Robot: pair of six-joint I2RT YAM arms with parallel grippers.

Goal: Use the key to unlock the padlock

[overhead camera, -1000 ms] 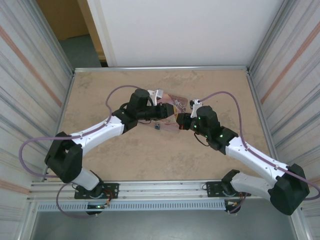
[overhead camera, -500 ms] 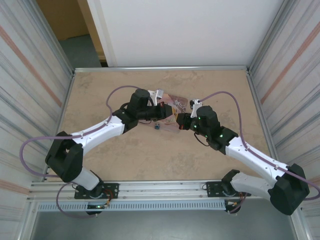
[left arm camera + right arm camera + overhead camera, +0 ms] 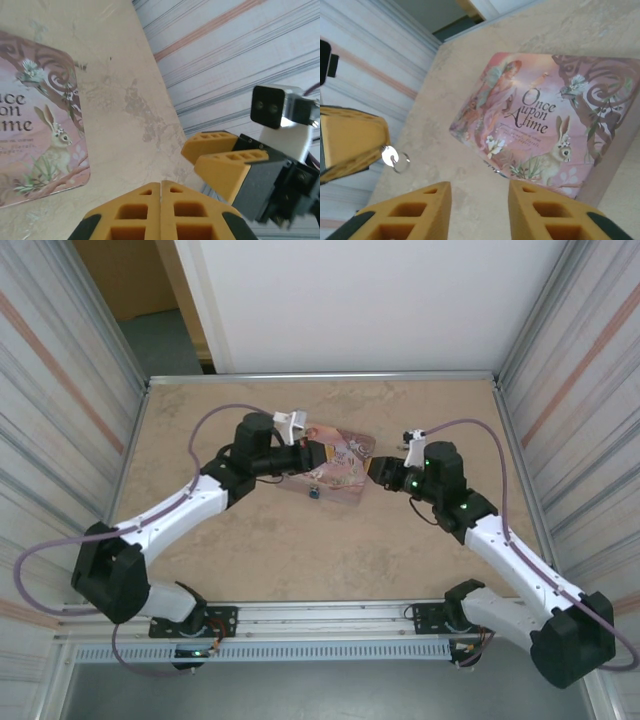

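Blue padlock apart from both jaws

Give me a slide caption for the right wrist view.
Open right gripper faces the pink illustrated tin while the shut left gripper holds a small silvery key.

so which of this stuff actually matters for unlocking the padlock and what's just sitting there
For the job:
- padlock, small and blue, on the front of the pink tin
- key, silvery, pinched in the shut left gripper
- right gripper, open and empty

Just lying about:
- pink illustrated tin
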